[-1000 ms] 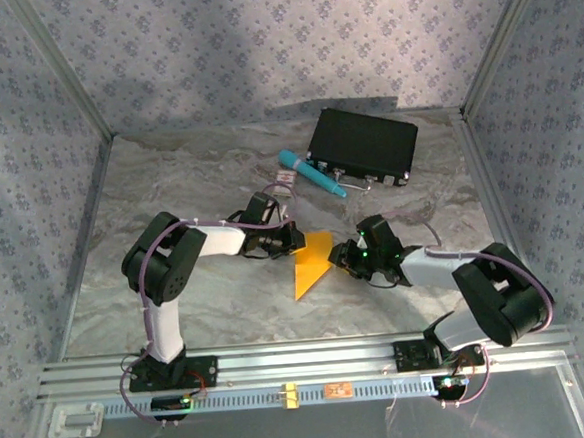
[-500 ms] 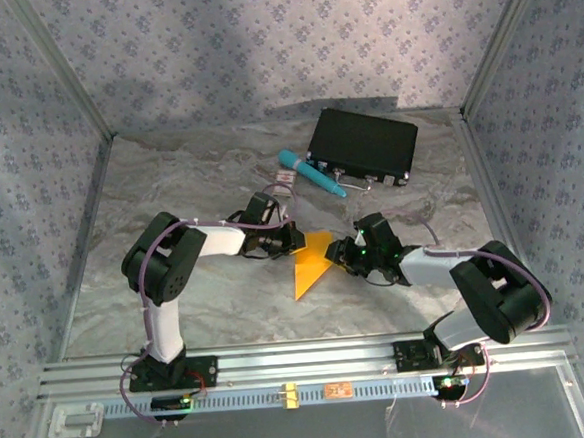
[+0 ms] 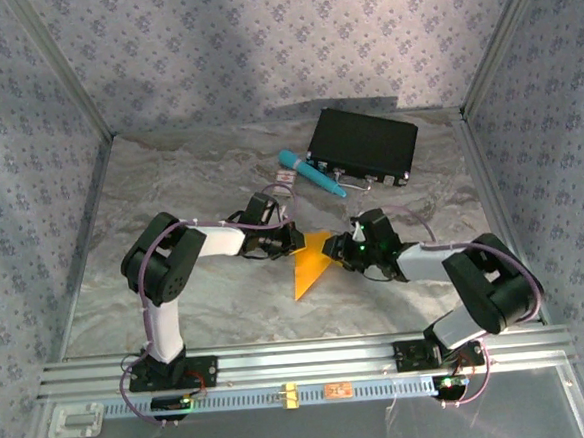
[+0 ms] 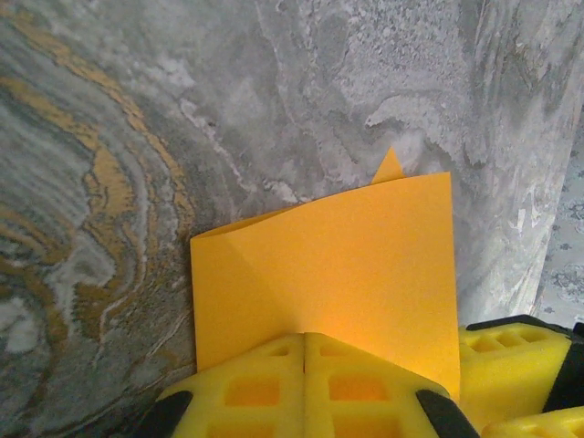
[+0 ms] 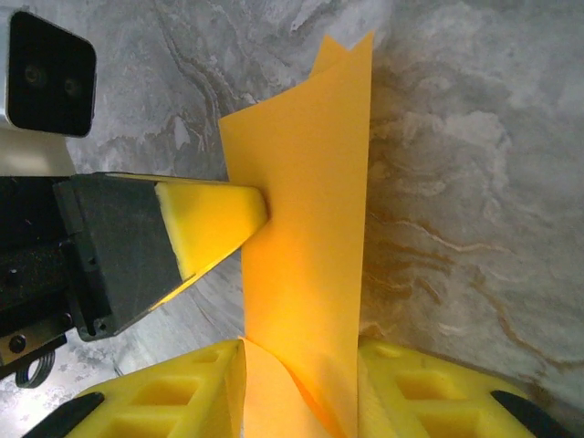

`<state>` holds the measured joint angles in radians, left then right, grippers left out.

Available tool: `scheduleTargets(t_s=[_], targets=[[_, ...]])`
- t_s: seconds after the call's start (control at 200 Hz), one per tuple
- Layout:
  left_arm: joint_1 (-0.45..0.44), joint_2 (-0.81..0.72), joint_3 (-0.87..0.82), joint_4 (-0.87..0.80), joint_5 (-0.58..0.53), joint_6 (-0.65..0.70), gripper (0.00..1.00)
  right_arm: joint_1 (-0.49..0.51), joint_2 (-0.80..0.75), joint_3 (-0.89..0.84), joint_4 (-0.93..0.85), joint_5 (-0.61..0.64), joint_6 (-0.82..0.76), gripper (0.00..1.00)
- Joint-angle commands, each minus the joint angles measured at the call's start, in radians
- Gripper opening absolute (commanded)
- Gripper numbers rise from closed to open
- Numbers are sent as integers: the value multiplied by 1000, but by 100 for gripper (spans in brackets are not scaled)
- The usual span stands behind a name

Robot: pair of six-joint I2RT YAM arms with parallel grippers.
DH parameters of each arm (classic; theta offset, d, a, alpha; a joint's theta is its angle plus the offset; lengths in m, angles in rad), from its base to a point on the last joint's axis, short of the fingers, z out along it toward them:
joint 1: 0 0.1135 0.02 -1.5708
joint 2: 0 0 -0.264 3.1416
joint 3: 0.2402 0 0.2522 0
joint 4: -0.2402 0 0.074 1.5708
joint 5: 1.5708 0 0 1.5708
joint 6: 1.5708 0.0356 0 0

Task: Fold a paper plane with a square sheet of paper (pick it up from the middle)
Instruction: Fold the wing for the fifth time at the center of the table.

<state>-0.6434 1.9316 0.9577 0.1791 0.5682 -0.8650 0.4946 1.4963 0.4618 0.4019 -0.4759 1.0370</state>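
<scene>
The square sheet of paper [image 3: 310, 266] is orange-yellow, folded and creased, and stands partly lifted off the marble table between the two arms. My left gripper [image 3: 298, 239] is shut on its upper left edge; in the left wrist view the yellow pads [image 4: 274, 383] meet at the gripper [image 4: 305, 336] with the paper [image 4: 338, 255] spreading out beyond them. My right gripper [image 3: 342, 251] reaches in from the right. In the right wrist view its jaws [image 5: 303, 351] stand apart astride the upright paper [image 5: 306, 182], whose folded layers fill the gap. The left finger [image 5: 214, 219] presses the sheet's side.
A black case [image 3: 362, 146] lies at the back right. The teal pen [image 3: 311, 174] rests beside it, with a small white-and-red card [image 3: 282, 185] near its left end. Patterned walls and metal posts enclose the table; an aluminium rail [image 3: 302, 364] runs along the front.
The right gripper has slid left toward the left gripper, bringing its jaws around the paper's right part. The left gripper has held still, shut on the paper.
</scene>
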Motion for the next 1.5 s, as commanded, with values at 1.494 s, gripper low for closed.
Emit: scheduleTargets(t_s=[1.494], targets=[[-3, -26, -27, -54, -15, -5, 5, -91, 205, 172, -101, -214, -272, 14]])
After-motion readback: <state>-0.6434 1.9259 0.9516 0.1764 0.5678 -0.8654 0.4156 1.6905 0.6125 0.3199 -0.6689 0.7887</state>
